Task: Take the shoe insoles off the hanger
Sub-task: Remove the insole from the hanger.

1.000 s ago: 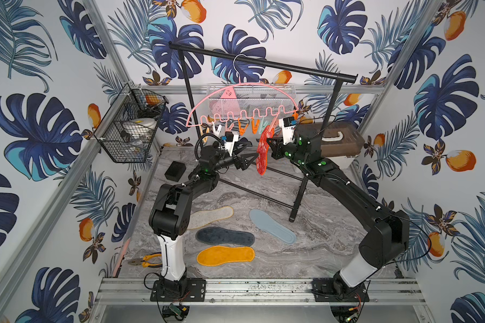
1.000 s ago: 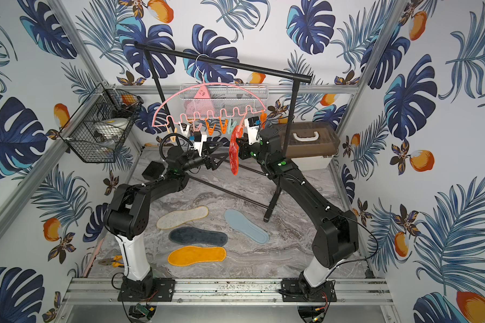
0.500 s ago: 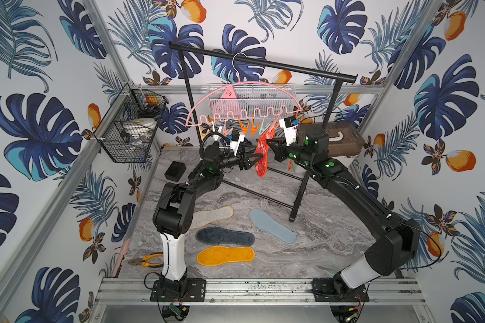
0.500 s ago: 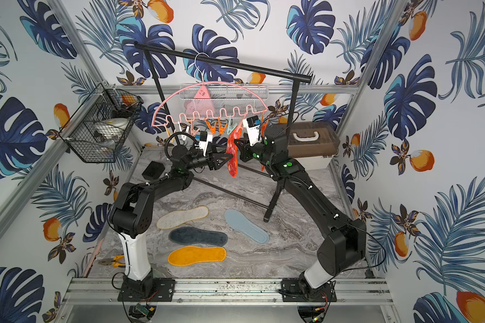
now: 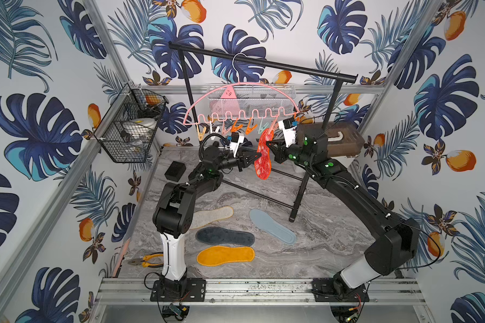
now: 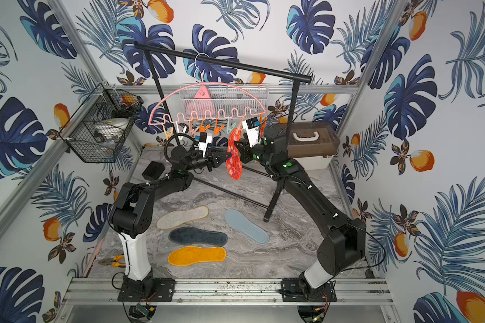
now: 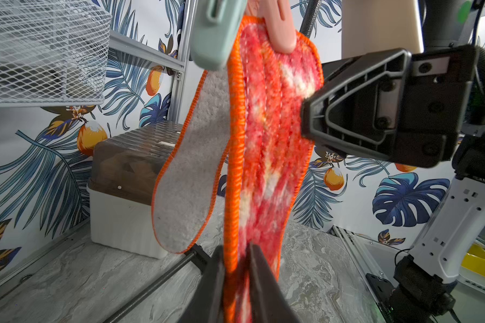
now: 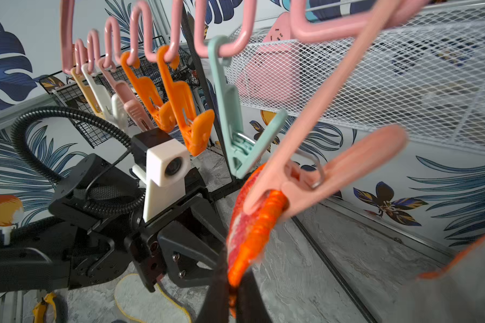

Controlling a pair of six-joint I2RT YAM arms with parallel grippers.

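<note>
Insole (image 5: 263, 158) edges pinched by left pincer (image 7: 237, 282), right pincer (image 8: 233, 288).

Both top views look down from high above the front of the table (image 5: 333, 251), facing the back wall. They are far enough off to take in the whole rack (image 5: 291, 68), and they overlap almost entirely. The left wrist camera sits just behind the left gripper (image 7: 237, 251), looking along its fingers (image 7: 213, 282). It is very close to the red insole (image 7: 266, 139), with the right gripper (image 7: 305, 117) just beyond. The right wrist camera looks along its own fingers (image 8: 216, 293) from that insole's opposite side, equally close. Both wrist views share the insole and mint clip (image 8: 231, 117).
</note>
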